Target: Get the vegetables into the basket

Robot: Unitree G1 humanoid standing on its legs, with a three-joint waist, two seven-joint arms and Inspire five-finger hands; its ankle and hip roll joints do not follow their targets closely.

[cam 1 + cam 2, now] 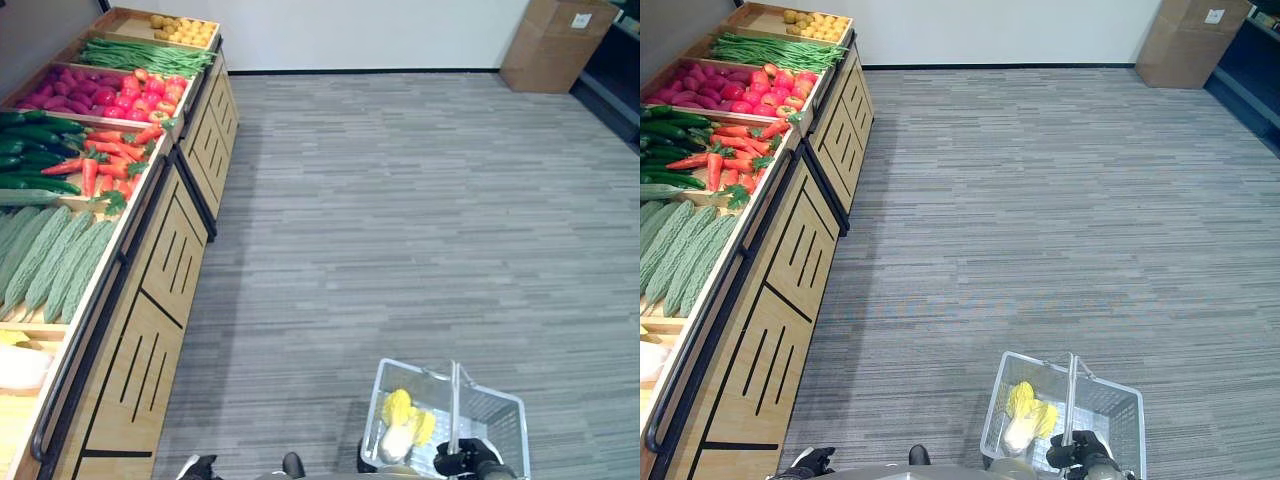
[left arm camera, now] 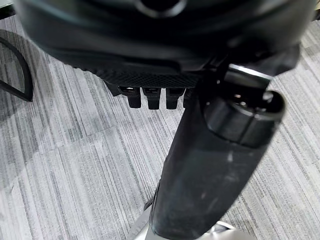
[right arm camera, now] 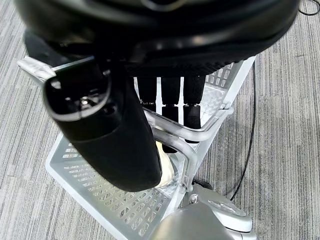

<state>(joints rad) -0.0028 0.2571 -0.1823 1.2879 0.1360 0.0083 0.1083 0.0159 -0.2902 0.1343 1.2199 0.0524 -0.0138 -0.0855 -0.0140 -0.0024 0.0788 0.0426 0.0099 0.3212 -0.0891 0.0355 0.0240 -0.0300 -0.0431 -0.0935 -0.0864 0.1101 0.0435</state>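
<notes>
A light grey plastic basket [image 1: 502, 402] hangs at my lower right over the grey carpet. My right hand [image 1: 470, 460] is shut on its metal handle [image 3: 176, 138], fingers [image 3: 170, 102] curled round the bar. Inside lies a yellow-white leafy cabbage [image 1: 403, 420], also seen in the right wrist view [image 3: 165, 174]. A wooden produce stand [image 1: 160, 300] runs along my left with bitter gourds [image 1: 50, 255], carrots [image 1: 105, 160], cucumbers [image 1: 35, 140], red tomatoes [image 1: 150, 95] and green beans [image 1: 140, 55]. My left hand [image 1: 198, 466] hangs by the stand's base, relaxed and holding nothing [image 2: 210, 170].
Purple sweet potatoes [image 1: 65, 90] and yellow potatoes [image 1: 180, 28] fill the far bins. A cardboard box [image 1: 555, 40] stands by the back wall at the far right. Wide grey carpet [image 1: 400, 220] stretches between the stand and the box.
</notes>
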